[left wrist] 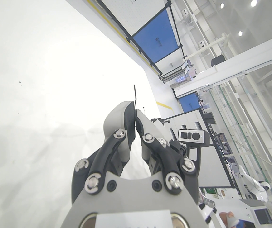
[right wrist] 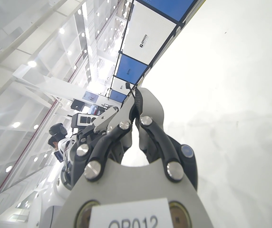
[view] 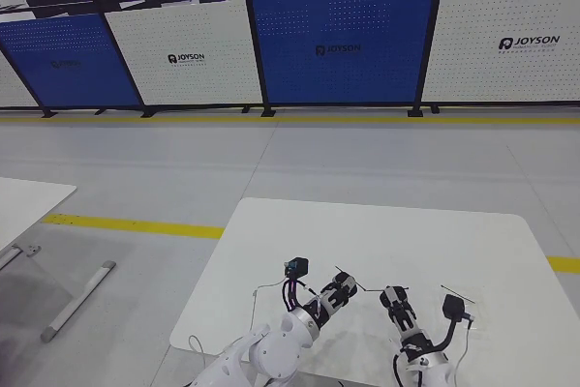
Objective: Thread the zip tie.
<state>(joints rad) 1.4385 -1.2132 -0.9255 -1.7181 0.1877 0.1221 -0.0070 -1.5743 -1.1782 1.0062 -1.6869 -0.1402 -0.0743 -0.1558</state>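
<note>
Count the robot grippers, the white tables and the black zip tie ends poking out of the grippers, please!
Grey robot grippers: 2, the left gripper and the right gripper
Black plastic zip tie ends: 2, one in each gripper
White flat-topped tables: 2, the work table and the side table
Total: 6

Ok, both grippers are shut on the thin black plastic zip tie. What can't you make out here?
Left wrist view: the left gripper covers the thin black plastic zip tie apart from a short tip.
Right wrist view: the right gripper hides the strap below its thicker end.
Top view: too small to tell whether the tail has entered the head.
</note>
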